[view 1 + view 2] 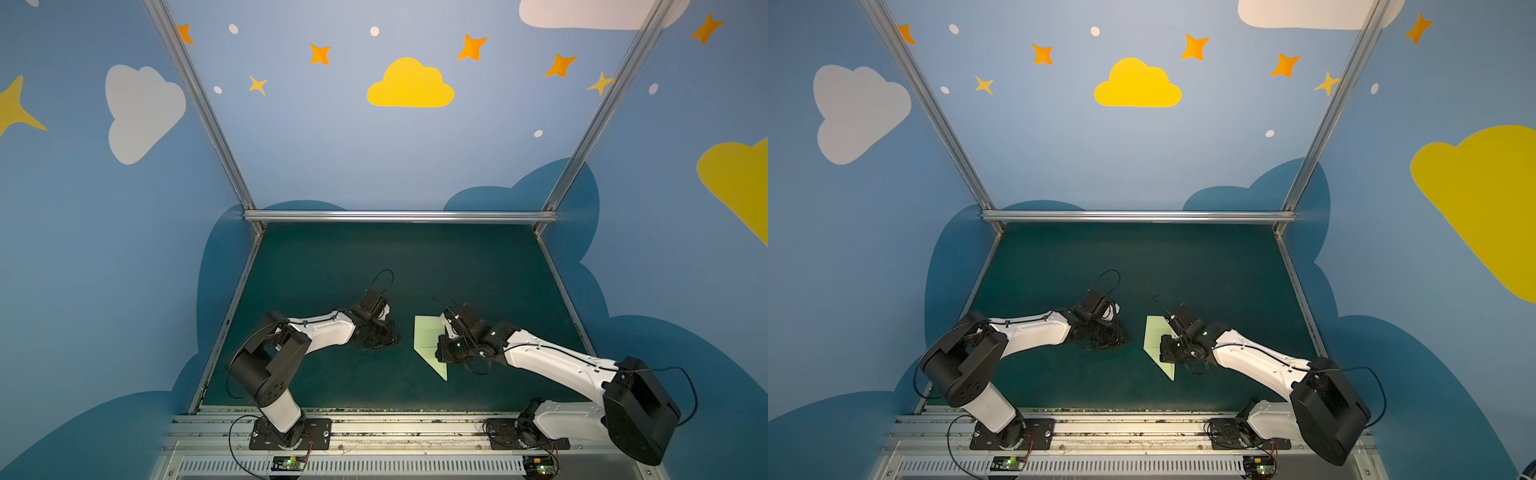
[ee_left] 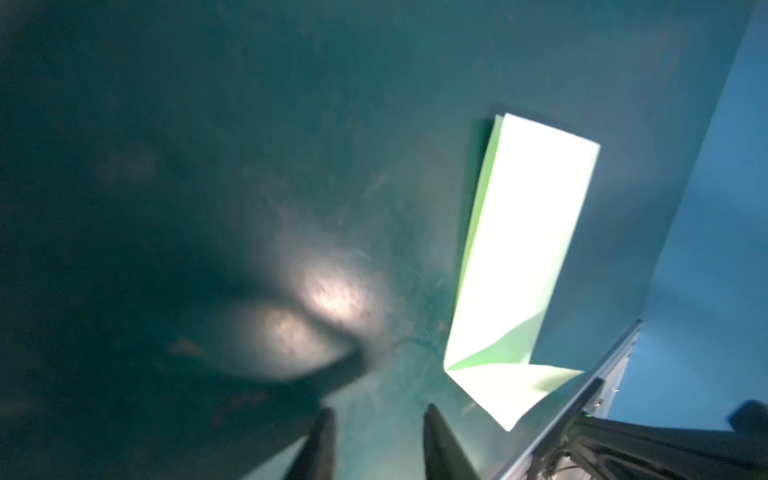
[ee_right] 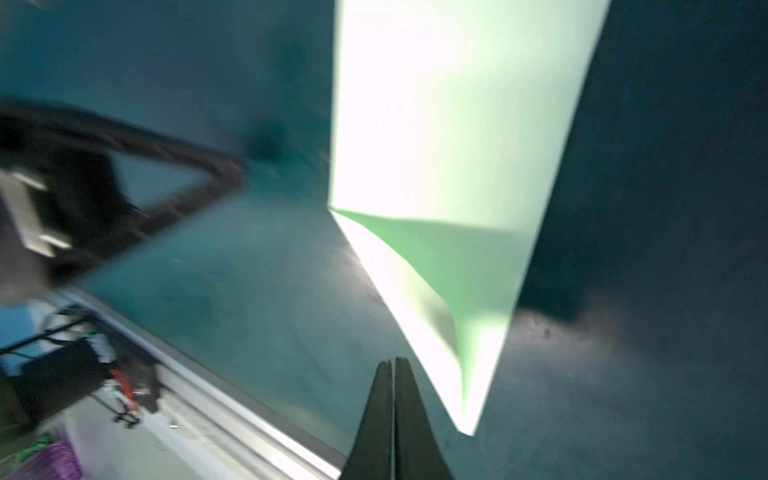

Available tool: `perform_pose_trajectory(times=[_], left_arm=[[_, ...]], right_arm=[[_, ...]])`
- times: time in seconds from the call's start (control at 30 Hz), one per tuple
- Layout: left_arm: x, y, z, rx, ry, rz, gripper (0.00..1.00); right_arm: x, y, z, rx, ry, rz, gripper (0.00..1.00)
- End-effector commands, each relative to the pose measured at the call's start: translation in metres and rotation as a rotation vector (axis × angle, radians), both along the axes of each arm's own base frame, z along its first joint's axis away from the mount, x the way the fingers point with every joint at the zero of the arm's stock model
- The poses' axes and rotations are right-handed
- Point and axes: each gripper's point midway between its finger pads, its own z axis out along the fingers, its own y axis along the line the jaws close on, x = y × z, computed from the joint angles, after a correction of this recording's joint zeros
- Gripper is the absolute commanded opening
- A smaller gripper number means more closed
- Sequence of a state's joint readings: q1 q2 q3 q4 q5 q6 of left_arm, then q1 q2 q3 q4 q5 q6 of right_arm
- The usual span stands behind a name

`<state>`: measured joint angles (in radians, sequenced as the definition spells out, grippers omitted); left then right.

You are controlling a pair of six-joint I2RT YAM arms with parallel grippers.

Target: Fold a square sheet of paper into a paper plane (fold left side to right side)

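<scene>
Front rail: an aluminium rail [image 1: 415,428] runs along the near edge, and both arm bases are bolted to it.
Left arm: the white and black left arm [image 1: 324,332] reaches from its base towards the middle of the mat.
Right arm: the right arm [image 1: 552,361] leans in from the near right corner towards the centre.
Left gripper: the left gripper [image 2: 379,411] hangs low over bare mat. Its two dark fingers [image 2: 320,444] are spread with a clear gap and nothing between them. A strip of mat separates it from the paper.
Right gripper: the right gripper [image 3: 392,363] has its fingers pressed flat together with nothing caught between them. In the right wrist view the tips sit just beside the paper's tapering end. Whether they touch the mat cannot be told.
Paper plane: the pale green paper plane [image 1: 428,340] [image 1: 1156,340] lies on the mat near the centre, right of the left gripper. It has one long straight edge facing the left arm and narrows to a point towards the front rail. In both top views the right gripper's black body covers its right-hand part. The left wrist view shows two layers [image 2: 519,249] slightly parted along one long edge.
Crease: a darker green shaded flap [image 3: 469,266] runs towards the point.
Mat: a dark green mat [image 1: 332,270] covers the work surface.
Back rail: a silver back rail [image 1: 399,216] closes the far edge.
Back wall: the blue back wall [image 1: 332,145] carries a yellow cloud [image 1: 409,85] and orange stars.
</scene>
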<state>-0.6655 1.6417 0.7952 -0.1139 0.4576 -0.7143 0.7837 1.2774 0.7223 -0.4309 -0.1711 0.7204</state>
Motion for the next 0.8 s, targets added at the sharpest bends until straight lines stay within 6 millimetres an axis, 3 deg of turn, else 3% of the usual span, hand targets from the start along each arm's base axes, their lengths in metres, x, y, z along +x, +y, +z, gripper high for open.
perform_pose_trajectory(times=[0.0,0.17,0.77], left_arm=[[-0.005,-0.005,0.005,-0.015,0.016,0.045,0.46],[-0.009,-0.022,0.005,-0.045,0.032,0.059,0.52],[-0.020,-0.052,-0.010,-0.058,0.079,0.033,0.51]], right_arm=[[0.004,-0.007,0.004,-0.028,0.000,0.026,0.00],[0.011,-0.006,-0.007,-0.028,0.021,0.030,0.00],[0.026,-0.027,-0.061,-0.095,0.079,-0.022,0.00]])
